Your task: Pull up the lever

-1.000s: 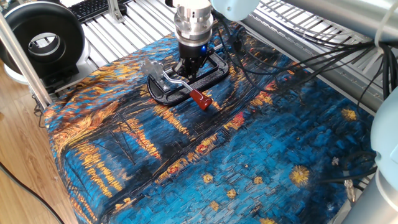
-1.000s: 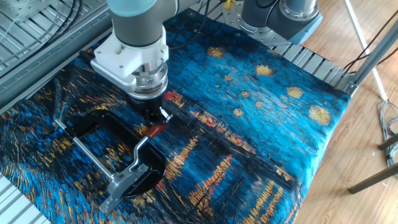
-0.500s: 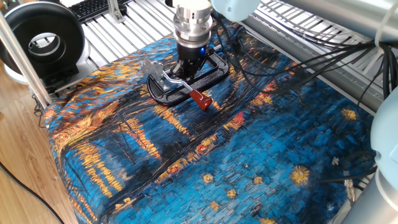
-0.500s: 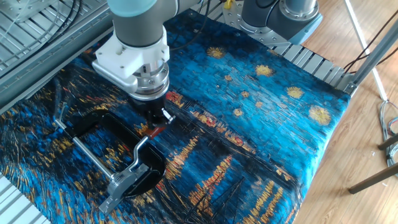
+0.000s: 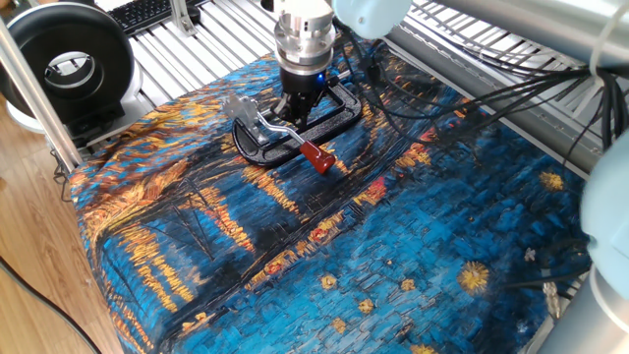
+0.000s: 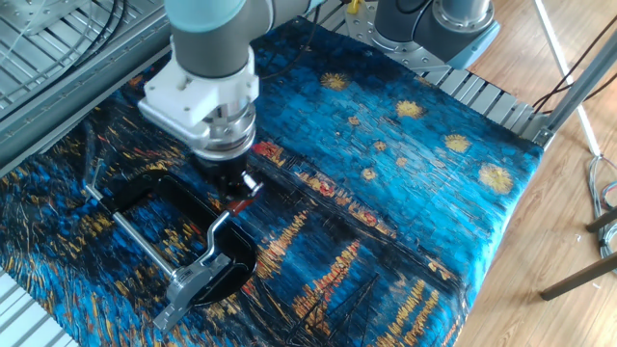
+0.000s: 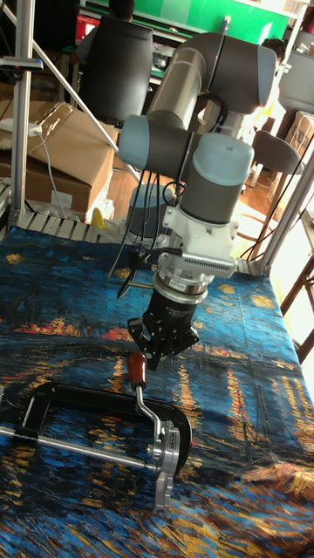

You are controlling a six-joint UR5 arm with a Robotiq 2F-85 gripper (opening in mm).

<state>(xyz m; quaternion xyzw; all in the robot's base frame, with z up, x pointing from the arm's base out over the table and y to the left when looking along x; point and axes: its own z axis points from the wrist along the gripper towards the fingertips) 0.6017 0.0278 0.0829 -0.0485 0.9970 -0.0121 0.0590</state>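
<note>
The lever (image 5: 283, 131) is a thin curved silver arm. It runs from a silver bracket (image 5: 241, 106) down to a red tip (image 5: 316, 156) and lies low across the black clamp frame (image 5: 344, 108). My gripper (image 5: 295, 106) hangs just above the clamp, close behind the arm. In the tall fixed view my gripper (image 7: 163, 349) is closed, with nothing between its fingers. It sits slightly above and to the right of the red tip (image 7: 137, 367). In the other fixed view my gripper (image 6: 228, 181) partly covers the red tip (image 6: 238, 202).
The clamp lies on a blue and orange painted cloth (image 5: 393, 246) draped over the table. A black round device (image 5: 64, 64) and a metal post (image 5: 29, 88) stand at the left. Cables (image 5: 472, 88) run along the back right. My own arm's base (image 6: 443, 24) stands beyond the cloth.
My gripper has shifted slightly sideways over the red tip, staying at about the same height. The lever and clamp have not moved.
</note>
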